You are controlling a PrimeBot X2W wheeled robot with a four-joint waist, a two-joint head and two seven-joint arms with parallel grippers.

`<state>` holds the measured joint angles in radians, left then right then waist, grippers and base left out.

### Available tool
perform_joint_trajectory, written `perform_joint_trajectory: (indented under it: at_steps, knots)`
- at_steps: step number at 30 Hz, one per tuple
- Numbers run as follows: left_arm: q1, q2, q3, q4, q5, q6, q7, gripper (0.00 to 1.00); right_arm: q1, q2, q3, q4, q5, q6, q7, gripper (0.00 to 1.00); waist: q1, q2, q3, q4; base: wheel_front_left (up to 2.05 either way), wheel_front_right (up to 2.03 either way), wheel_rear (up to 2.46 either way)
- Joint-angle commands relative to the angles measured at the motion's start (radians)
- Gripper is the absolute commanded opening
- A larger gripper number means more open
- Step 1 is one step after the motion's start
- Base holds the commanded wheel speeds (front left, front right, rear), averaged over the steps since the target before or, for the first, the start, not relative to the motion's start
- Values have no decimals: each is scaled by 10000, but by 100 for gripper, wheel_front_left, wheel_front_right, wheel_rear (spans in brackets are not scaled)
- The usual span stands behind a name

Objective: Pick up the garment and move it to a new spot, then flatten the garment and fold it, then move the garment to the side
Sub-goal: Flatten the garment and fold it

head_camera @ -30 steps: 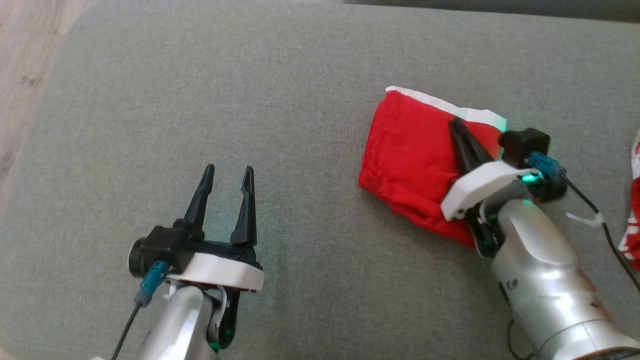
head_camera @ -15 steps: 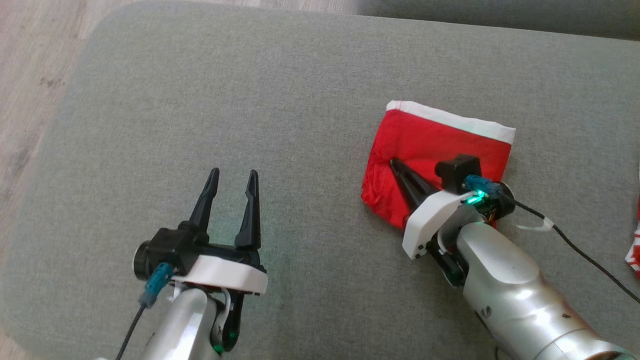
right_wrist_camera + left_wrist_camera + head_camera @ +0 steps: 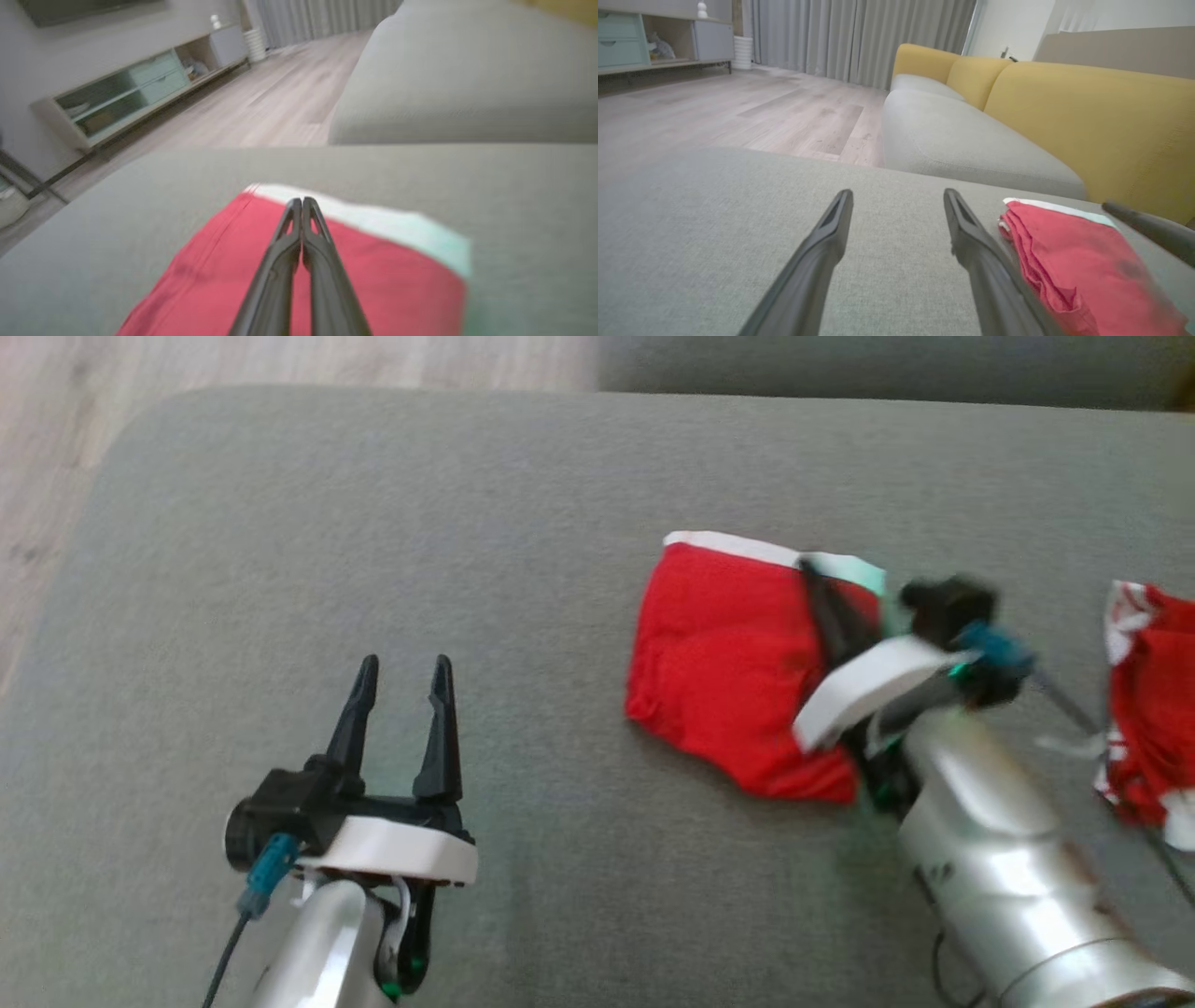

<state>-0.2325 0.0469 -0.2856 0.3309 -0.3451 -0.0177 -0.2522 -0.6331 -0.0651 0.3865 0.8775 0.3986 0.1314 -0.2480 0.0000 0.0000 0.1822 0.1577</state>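
Observation:
The garment [image 3: 728, 663] is red with a white band along its far edge and lies folded on the grey cushion [image 3: 467, 523]. My right gripper [image 3: 808, 574] is shut with nothing between its fingers; the tips hover over the garment's far right part near the white band. In the right wrist view the shut right gripper [image 3: 301, 201] points across the garment [image 3: 224, 270] toward its white band. My left gripper [image 3: 403, 665] stands open over bare cushion, well left of the garment. The left wrist view shows the open left gripper [image 3: 899, 193] with the garment [image 3: 1073, 261] to its right.
Another red and white cloth [image 3: 1153, 691] lies at the cushion's right edge. Wooden floor [image 3: 56, 448] lies beyond the cushion's left edge. A yellow-backed sofa [image 3: 1064, 102] stands behind, with a low cabinet [image 3: 126, 93] across the room.
My shut right gripper has swung from the garment's near left part up to its far right edge by the white band. The camera has shifted. The left gripper stays open.

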Motion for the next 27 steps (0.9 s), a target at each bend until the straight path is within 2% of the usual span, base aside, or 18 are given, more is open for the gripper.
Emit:
perform_joint_trajectory:
  at_steps: [1, 7, 12, 15, 16, 17, 27]
  knots:
    - [-49, 34, 415, -364, 117, 18, -95, 100, 33, 149, -271, -619, -432, -7, -132, 0, 0, 0, -185, -314, 0, 0, 0]
    - [196, 34, 633, -465, 155, 11, -95, 100, 1648, 149, -2253, -3002, -1685, -7, -135, 0, 0, 0, -552, -896, 0, 0, 0]
    - [361, 34, 665, -459, 166, 24, -95, 100, 3152, 149, -3202, -4287, -2006, -7, -136, 0, 0, 0, -784, -1200, 0, 0, 0]
    - [484, 34, 679, -420, 199, 17, -95, 100, 3956, 149, -3429, -4749, -1881, -7, -136, 0, 0, 0, -886, -1330, 0, 0, 0]
    - [537, 34, 685, -400, 216, 15, -95, 100, 4183, 149, -3487, -4901, -1884, -7, -136, 64, 0, 0, -915, -1366, 0, 0, 0]
    - [590, 34, 690, -374, 252, 10, -95, 100, 4395, 149, -3522, -5003, -1871, -7, -136, 100, 0, 0, -952, -1402, 0, 0, 0]
    - [800, 34, 731, -290, 359, -28, -95, 100, 5024, 149, -3508, -5186, -1596, -7, -137, 100, 0, 0, -1040, -1447, 0, 0, 0]
